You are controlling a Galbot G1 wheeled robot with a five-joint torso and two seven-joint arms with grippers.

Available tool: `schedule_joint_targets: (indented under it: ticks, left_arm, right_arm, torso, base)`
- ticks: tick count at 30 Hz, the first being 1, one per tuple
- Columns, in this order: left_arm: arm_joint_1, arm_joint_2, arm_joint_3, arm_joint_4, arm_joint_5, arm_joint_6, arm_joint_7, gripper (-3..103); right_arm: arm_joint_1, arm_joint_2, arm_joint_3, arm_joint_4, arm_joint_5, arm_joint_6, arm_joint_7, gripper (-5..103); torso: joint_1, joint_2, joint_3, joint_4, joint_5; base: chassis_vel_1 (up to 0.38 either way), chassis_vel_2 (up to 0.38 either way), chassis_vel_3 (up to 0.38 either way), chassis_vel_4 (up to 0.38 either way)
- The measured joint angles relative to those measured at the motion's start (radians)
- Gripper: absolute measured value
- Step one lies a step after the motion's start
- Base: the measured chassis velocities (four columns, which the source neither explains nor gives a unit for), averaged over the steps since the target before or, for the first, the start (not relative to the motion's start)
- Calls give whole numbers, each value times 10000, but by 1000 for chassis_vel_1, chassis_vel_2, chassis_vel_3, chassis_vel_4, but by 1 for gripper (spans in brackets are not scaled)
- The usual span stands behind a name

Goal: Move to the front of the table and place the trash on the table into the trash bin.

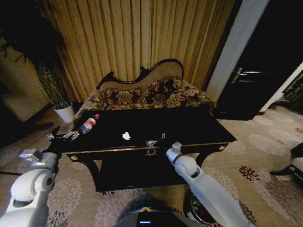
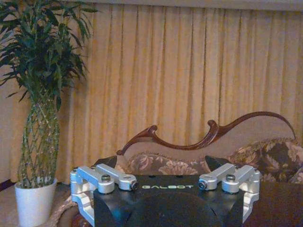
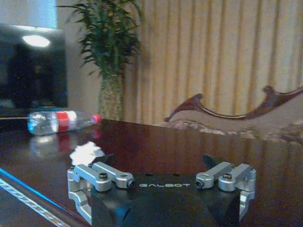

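The glossy black table stands in front of me. On it, a clear plastic bottle with a red cap lies near the left end, also in the right wrist view. A white crumpled paper scrap lies near the middle front. My right gripper hovers open over the front edge, just right of the paper. My left gripper is open off the table's left front corner, close to the bottle. A dark round trash bin sits on the floor, partly hidden by my right arm.
A patterned sofa with a carved back stands behind the table, before tan curtains. A tall plant in a white pot is at the left. A dark door is at the right. Patterned carpet surrounds the table.
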Motion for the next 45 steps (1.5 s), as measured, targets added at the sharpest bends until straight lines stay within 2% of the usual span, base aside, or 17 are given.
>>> schedule_joint_targets:
  ticks: [9, 19, 21, 32, 45]
  left_arm:
    - [-45, -116, 66, -171, 39, 91, -40, 100]
    - [89, -275, 11, -275, 68, 108, -47, 100]
    - [117, -297, -13, -275, 67, 99, -46, 100]
    - [72, -331, -27, -161, 42, 21, -10, 100]
    - [-4, -303, 70, -151, 39, 24, 0, 100]
  right_arm:
    - [1343, -137, -1294, -452, 928, -49, 1, 100]
    - [2300, 326, -2347, -1023, 1150, -202, 2, 100]
    - [2568, 616, -2719, -1306, 1152, -250, 3, 100]
    - [2863, 933, -3247, -1335, 1354, -612, 2, 100]
    - [3196, 1197, -3148, -1872, 1354, -616, 2, 100]
  torso:
    - [1, -1, 0, -2, -1]
    - [1, 0, 0, 0, -2]
    - [0, 0, 0, 0, -1]
    - [0, 0, 0, -1, -2]
    - [1, 0, 0, 0, -1]
  base:
    - [0, 0, 0, 0]
    - [0, 0, 0, 0]
    - [0, 0, 0, 0]
    - [0, 0, 0, 0]
    - [0, 0, 0, 0]
